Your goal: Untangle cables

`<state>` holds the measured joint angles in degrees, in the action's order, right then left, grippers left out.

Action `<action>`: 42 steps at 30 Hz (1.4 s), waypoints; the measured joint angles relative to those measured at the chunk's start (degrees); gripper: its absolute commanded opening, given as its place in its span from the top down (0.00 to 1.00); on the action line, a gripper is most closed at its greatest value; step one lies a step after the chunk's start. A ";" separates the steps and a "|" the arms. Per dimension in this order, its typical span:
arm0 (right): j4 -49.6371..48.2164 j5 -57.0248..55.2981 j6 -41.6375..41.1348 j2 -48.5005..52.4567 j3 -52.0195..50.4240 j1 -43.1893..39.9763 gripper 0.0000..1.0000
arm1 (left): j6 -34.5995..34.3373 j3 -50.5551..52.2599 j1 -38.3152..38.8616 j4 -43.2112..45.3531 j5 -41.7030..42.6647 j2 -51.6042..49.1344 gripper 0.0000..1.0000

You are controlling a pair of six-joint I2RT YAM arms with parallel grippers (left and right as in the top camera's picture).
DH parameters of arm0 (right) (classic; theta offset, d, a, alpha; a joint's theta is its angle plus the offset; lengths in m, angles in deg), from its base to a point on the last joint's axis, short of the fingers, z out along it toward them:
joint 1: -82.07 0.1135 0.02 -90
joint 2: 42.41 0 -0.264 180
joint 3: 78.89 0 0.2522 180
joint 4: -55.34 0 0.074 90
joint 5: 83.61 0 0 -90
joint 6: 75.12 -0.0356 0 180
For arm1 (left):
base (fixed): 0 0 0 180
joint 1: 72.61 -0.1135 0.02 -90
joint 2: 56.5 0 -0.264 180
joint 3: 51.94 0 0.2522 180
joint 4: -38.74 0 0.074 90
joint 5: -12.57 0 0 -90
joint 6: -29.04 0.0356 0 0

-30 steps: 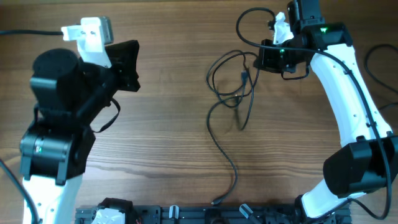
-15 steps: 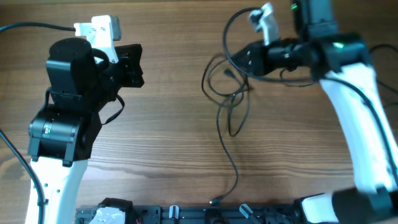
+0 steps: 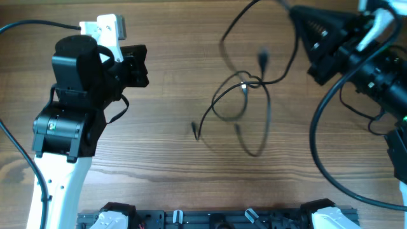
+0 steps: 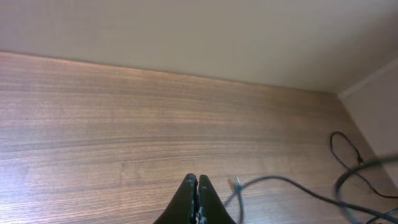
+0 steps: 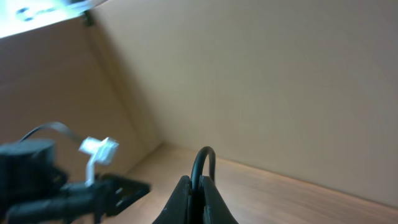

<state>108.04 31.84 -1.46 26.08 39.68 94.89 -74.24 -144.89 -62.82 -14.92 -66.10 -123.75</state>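
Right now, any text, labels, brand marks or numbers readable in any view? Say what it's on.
No readable text in any view.
cables: no print visible.
left arm: only a small green light, no lettering.
right arm: motion-blurred, nothing legible.
table: plain wood grain, no marks.

Black cables [image 3: 251,83] on brown, wood-grained table [image 3: 165,165]

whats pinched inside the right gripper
A loop of black cable sticks up from the shut right gripper; the pinched stretch is hidden between its jaws.
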 measured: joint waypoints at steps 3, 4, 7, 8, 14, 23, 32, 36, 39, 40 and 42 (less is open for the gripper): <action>2.71 -3.37 -1.92 1.18 0.02 0.00 0.96 | 0.00 0.00 0.00 -0.20 0.00 -0.72 0.90; 4.15 -3.89 -2.47 2.19 0.02 0.00 0.96 | 0.00 0.00 0.00 -0.42 0.02 -0.96 0.87; 7.82 -4.04 -3.96 6.73 0.02 0.00 0.96 | -0.44 0.00 0.00 -1.29 0.46 -1.90 0.84; 8.52 -3.80 -4.48 8.59 0.02 0.02 0.96 | -0.44 0.00 0.00 -1.51 0.66 -2.29 0.84; 9.38 0.74 -5.22 20.11 0.00 2.51 0.96 | -0.44 0.00 0.00 -2.14 1.16 -4.35 0.84; 4.87 4.57 -1.64 22.73 1.86 5.14 0.96 | -0.44 0.00 0.00 -2.14 1.18 -4.55 0.82; 7.21 4.55 3.04 13.07 13.64 5.14 0.96 | -0.55 0.00 0.00 -2.14 1.18 -4.55 0.71; 13.79 4.46 4.09 11.96 14.56 5.16 0.96 | -0.74 0.00 0.00 -3.41 2.01 -4.55 0.63; 17.42 4.07 4.33 14.86 14.53 5.14 0.96 | 0.20 0.00 0.00 -5.92 4.20 -4.87 0.54; 18.27 4.02 4.42 16.31 14.45 5.14 0.96 | 0.70 0.00 0.00 -6.84 5.27 -5.07 0.50; 19.15 3.80 4.50 18.80 14.10 5.14 0.96 | 3.08 0.00 -0.04 -9.51 8.94 -6.36 0.43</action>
<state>127.19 35.64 3.05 44.88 53.78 100.03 -71.16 -144.89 -62.87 -24.43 -57.16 -130.11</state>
